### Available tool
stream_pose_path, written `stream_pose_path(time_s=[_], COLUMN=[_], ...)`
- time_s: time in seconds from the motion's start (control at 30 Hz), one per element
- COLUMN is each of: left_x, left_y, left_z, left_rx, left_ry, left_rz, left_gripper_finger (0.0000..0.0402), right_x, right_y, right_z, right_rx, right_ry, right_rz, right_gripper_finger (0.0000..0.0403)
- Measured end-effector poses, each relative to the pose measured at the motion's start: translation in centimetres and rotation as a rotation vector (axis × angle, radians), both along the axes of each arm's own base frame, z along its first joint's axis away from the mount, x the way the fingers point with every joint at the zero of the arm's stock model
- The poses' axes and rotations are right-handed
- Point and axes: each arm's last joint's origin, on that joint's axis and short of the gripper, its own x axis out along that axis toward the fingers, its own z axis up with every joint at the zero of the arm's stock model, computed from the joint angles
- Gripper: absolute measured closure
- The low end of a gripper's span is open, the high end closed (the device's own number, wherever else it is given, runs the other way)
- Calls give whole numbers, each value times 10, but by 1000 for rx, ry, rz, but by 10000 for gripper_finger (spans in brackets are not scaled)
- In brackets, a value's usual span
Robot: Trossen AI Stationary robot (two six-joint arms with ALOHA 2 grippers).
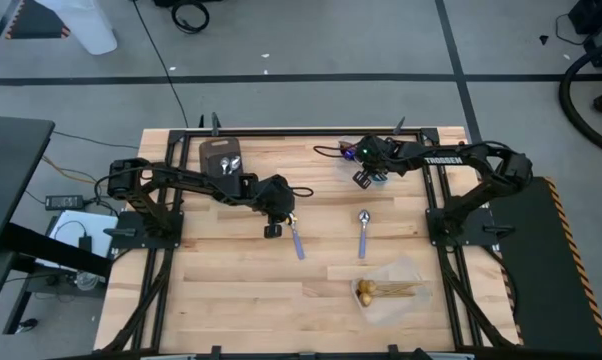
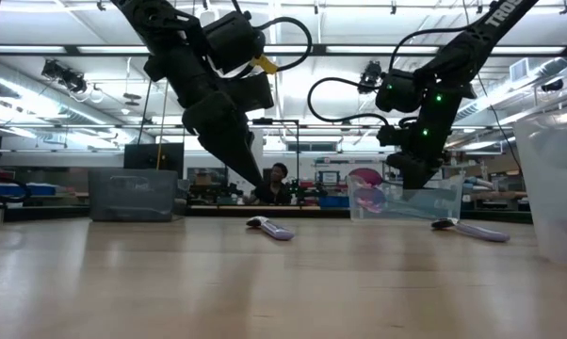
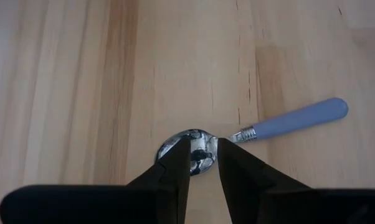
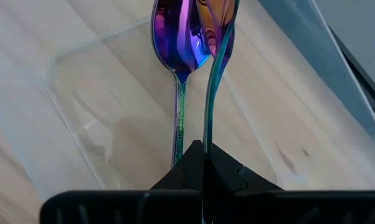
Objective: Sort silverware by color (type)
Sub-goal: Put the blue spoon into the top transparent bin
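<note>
I've got both arms busy. My left hand (image 3: pixel 204 163) sits just left of centre in the overhead picture, fingers part-way apart and straddling the bowl of a silver spoon with a pale blue handle (image 3: pixel 262 129) that lies flat on the table (image 1: pixel 231 290). I'm going for the bowl end so the handle trails free; whether the fingers are already biting I can't say for sure.

My right hand (image 4: pixel 204 155) is up in the upper right of the overhead frame, pinched tight on the teal handle of an iridescent spoon (image 4: pixel 217 25), holding it over the clear container (image 4: pixel 75 112). A matching iridescent spoon in the container (image 4: pixel 178 43) already lies there, so that's where this colour belongs.

A second blue-handled spoon (image 1: pixel 363 232) waits right of centre, near the table's middle. The gold spoons (image 1: pixel 386 291) are gathered low and right of centre, while the dark tray (image 1: pixel 221 152) at upper left holds silver ones.
</note>
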Motion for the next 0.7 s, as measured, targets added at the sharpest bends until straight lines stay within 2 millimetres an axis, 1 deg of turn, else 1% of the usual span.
stream_pose_path(time_s=[0.47, 0.7], left_x=[0, 0], left_y=[0, 0], left_z=[0, 0], left_rx=[0, 0], left_ry=[1, 0], left_rz=[0, 0], left_gripper_finger=[315, 315], right_x=[0, 0], right_y=[0, 0], right_z=[0, 0], right_rx=[1, 5], right_ry=[-2, -10], right_rz=[-5, -18], right_gripper_finger=[388, 354])
